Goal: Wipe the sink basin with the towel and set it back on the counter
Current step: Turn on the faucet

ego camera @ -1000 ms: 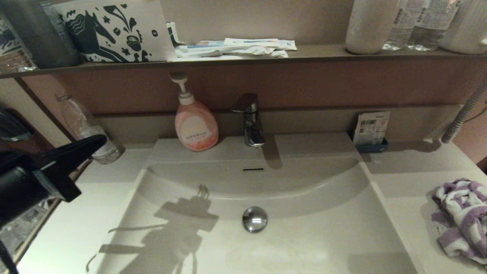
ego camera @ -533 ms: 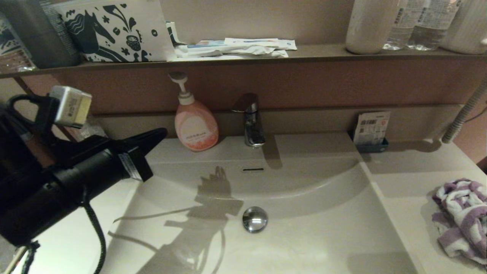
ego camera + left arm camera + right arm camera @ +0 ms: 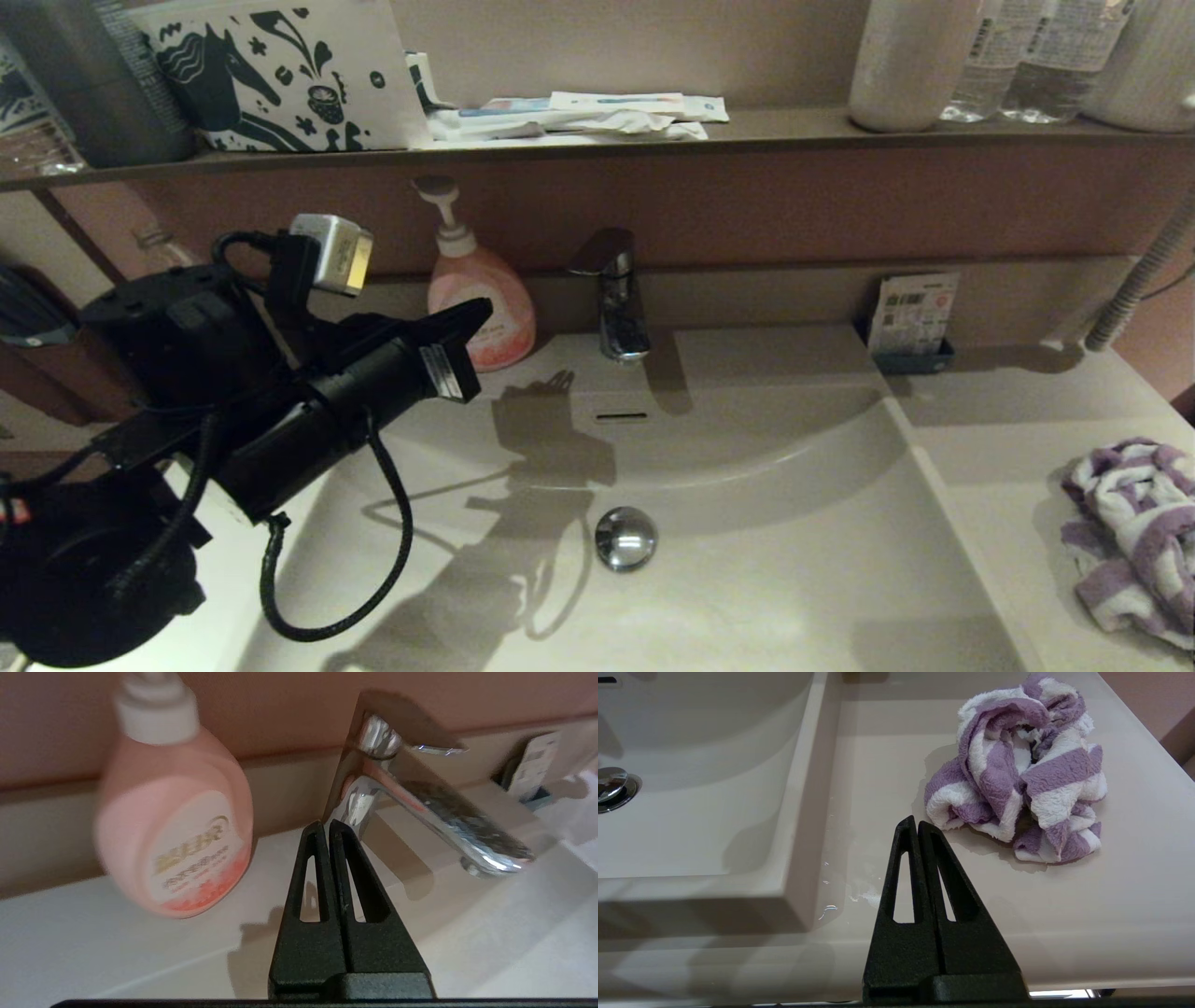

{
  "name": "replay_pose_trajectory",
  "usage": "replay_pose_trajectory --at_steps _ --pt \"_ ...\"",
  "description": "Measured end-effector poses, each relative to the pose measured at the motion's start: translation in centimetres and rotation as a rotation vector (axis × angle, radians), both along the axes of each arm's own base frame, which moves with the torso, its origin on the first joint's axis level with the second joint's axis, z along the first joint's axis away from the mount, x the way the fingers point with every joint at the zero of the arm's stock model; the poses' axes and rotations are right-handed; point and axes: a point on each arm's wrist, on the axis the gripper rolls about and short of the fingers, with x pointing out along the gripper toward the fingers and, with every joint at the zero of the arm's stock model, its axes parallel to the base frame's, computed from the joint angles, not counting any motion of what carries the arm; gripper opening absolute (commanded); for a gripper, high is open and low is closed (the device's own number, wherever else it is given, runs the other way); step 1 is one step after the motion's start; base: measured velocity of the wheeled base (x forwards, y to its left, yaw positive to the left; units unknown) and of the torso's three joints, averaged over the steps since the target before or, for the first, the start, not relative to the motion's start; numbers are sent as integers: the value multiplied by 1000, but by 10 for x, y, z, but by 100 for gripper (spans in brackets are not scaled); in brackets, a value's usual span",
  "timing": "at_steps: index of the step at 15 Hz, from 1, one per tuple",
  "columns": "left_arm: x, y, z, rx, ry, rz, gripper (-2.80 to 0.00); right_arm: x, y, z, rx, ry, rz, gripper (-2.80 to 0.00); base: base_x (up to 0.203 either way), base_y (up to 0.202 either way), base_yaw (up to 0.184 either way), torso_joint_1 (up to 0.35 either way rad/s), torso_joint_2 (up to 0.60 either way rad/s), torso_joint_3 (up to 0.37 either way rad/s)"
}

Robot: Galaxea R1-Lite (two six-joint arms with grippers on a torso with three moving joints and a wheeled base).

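Towel on counter, sink basin bare, both grippers closed and holding nothing.

The purple-and-white towel [image 3: 1015,772] lies crumpled on the counter [image 3: 887,779], right of the sink basin [image 3: 766,579]. The left gripper [image 3: 325,826] hangs over the basin's back-left corner, jaws pressed together, near a pink pump bottle [image 3: 175,826] whose label is unreadable. The right gripper [image 3: 913,823] sits above the counter's front edge, jaws together. Shelf bottles' [image 3: 1027,56] labels illegible.
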Motion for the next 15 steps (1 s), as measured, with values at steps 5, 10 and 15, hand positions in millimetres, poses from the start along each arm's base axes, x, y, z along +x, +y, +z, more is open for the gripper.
replay_pose_trajectory --at_steps 5,10,15 --pt "26 -17 1 -10 -11 -2 -280 0 0 0 0 0 0 -280 0 0 0 0 0 0" --pt "33 -42 6 -62 -12 -19 -280 0 0 0 0 0 0 -280 0 0 0 0 0 0" --pt "40 -55 11 -82 -29 -34 -280 0 0 0 0 0 0 -280 0 0 0 0 0 0"
